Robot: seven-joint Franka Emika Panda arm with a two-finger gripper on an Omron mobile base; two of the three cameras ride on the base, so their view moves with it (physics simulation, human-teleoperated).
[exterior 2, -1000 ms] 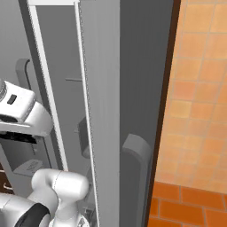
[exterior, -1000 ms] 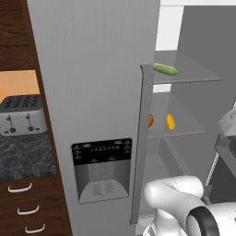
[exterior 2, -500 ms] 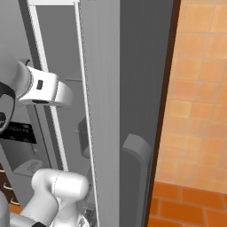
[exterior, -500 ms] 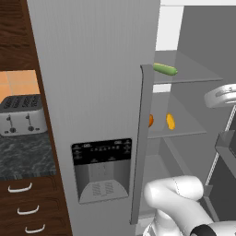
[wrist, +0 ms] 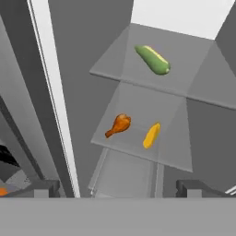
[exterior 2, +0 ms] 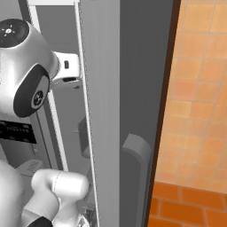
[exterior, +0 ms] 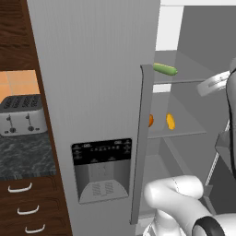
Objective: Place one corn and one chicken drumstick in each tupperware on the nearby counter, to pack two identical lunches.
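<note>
Left base view: fridge door (exterior: 92, 92) stood shut on the left w/ its long handle (exterior: 140, 143); right compartment open, glass shelves visible. Husked corn (exterior: 165, 69) lay on the upper shelf (exterior: 184, 81); plain yellow corn (exterior: 170, 121) lay on the lower shelf (exterior: 179, 133), w/ the drumstick (exterior: 150, 120) beside it, mostly hidden behind the handle. A toaster (exterior: 22, 115) sat on the dark marbled counter (exterior: 23, 156) at far left, above drawers; no lunch boxes in sight there. Right base view: the arm's upper links stood raised before the open fridge; door edge (exterior 2: 99, 111) and orange tiled wall and floor (exterior 2: 195, 111) took up the rest; no food visible. Hand view: the camera looked into the fridge. Claw (wrist: 119, 188) jaws were wide apart and empty, tips at the bottom corners, well short of the shelves. Husked corn (wrist: 152, 59) on the upper shelf (wrist: 184, 55); drumstick (wrist: 118, 125) and yellow corn (wrist: 151, 135) side by side, not touching, on the lower shelf (wrist: 170, 133). A second drumstick could not be made out. Progress (judged): nothing packed as far as visible; three items untouched in the fridge. Remaining: approx. the whole task, i.e. pick each piece, carry to the counter, one corn plus one drumstick per box. Approach to the first pick appeared to be the step in hand.
</note>
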